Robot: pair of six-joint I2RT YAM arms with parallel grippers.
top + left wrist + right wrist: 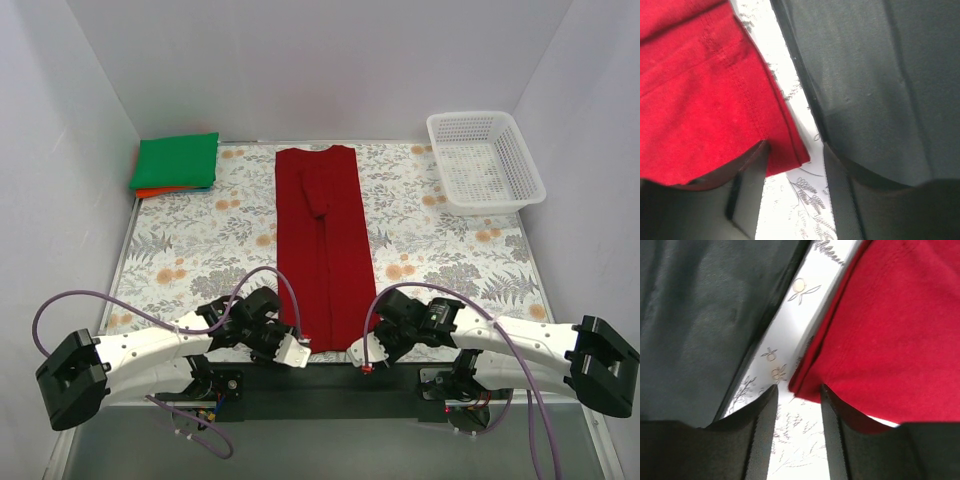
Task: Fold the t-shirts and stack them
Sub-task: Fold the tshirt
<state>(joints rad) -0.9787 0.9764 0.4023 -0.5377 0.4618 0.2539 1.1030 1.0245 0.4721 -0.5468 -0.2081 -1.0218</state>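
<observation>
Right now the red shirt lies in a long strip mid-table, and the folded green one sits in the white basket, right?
No: the top view shows the green shirt at the far-left corner, outside the basket. The rest holds.

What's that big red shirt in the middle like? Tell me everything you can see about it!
The dark red t-shirt looks like soft cloth, folded lengthwise into one long narrow strip with no sleeves sticking out. It lies flat on the flowery table cover, running from the far side toward the arms. A stitched hem edges its near end. The left gripper and right gripper sit open at its two near corners.
</observation>
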